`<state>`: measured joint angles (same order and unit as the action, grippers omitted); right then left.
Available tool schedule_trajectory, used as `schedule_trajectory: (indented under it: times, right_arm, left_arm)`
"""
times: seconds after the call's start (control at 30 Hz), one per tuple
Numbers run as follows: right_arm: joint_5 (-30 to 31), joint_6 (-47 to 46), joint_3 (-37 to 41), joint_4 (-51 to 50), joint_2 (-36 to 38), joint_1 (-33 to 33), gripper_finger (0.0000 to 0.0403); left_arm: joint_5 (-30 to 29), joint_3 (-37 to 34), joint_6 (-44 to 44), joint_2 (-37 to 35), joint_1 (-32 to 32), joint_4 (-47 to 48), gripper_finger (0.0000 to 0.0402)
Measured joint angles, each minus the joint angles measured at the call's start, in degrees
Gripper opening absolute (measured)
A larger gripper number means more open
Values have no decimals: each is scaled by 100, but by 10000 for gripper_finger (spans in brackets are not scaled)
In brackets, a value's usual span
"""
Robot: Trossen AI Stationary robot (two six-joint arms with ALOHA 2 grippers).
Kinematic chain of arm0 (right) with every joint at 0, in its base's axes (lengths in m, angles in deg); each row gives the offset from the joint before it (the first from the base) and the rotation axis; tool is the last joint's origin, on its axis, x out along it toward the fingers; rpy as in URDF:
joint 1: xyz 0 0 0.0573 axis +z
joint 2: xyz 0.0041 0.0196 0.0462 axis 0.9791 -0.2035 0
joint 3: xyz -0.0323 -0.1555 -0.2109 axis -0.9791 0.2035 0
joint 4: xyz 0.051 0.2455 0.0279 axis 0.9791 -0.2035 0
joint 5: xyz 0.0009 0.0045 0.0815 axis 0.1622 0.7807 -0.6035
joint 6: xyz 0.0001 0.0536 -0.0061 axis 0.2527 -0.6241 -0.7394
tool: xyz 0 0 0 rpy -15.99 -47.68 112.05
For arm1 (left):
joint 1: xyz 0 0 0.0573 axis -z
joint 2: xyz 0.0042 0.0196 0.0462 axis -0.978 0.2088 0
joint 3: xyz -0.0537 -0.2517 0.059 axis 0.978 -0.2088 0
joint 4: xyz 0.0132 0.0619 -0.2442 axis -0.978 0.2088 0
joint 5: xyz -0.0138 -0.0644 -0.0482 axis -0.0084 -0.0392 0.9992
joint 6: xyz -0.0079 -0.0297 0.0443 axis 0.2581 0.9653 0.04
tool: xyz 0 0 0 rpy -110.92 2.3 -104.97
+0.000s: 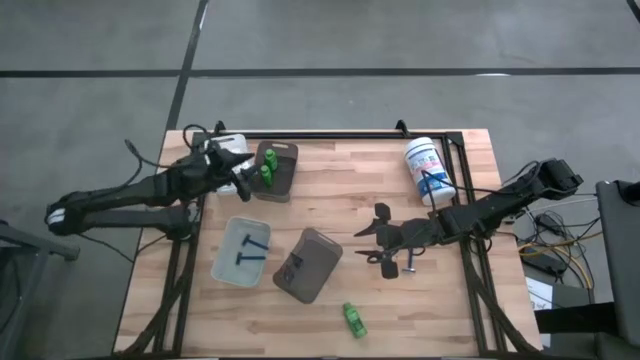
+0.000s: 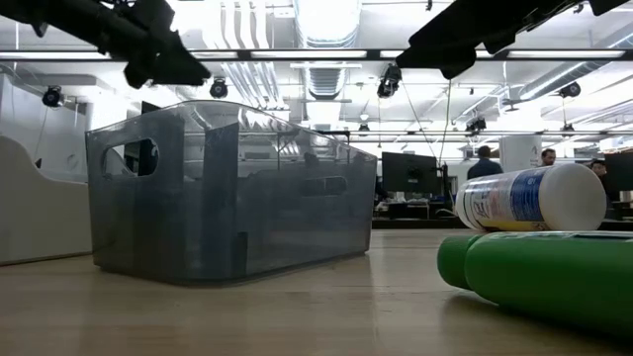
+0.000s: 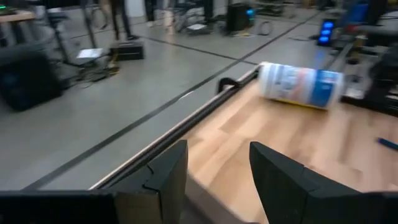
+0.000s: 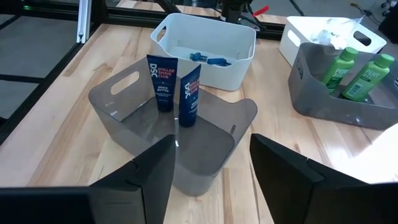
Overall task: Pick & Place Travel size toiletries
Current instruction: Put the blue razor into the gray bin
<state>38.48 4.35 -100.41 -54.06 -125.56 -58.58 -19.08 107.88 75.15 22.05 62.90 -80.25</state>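
High view: a stray green bottle (image 1: pixel 353 319) lies on the counter's near edge — your right hand (image 1: pixel 384 243), fingers open and empty, hovers nearby; lower squarely over it before closing.

Place: open-plan robotics lab or workshop
Floor: bare grey concrete (image 1: pixel 400 35) with dark seams
Ceiling: exposed white ducts (image 2: pixel 247 59), strip lights
Furniture: butcher-block desk (image 1: pixel 350 190) on a black frame
Background: monitors (image 2: pixel 410 170), standing people (image 2: pixel 485 163), loose cables (image 1: pixel 545 250)
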Motion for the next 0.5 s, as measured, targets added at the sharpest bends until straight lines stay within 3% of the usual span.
schedule_trajectory:
  times: [0.3, 0.5]
  right_arm:
    - [-7, -208, 0, -4, 0, 4, 179]
    - [-358, -596, 0, -179, 0, 6, 172]
  left_arm:
    - [-2, 0, -279, 882, 1358, -1169, 177]
    - [-42, 0, -504, 1556, 2177, -2089, 177]
